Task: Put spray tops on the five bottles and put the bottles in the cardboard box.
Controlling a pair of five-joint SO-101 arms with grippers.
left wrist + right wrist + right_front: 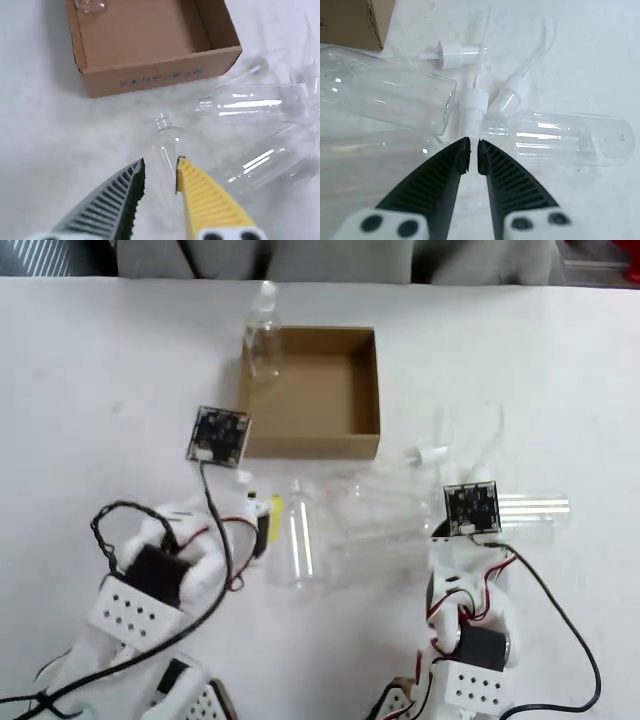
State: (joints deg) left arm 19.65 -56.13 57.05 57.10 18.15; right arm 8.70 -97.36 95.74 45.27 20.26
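High view: one topped bottle (262, 335) is seen at the box's (310, 446) 11 o'clock corner; loose bottles (297, 540) are left untopped. The left end effector (160, 175) is released, the right end effector (473, 152) clenched empty.

The open brown cardboard box (310, 445) holds one clear bottle (262, 340) upright in its far left corner. In front of the box, several more clear bottles (390, 520) lie on their sides in a loose cluster. One uncapped bottle (167, 145) points its neck toward the box. White spray tops (460, 52) lie loose beside them.

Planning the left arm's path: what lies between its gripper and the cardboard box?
A clear bottle, neck toward the box, then bare table; left wrist view.
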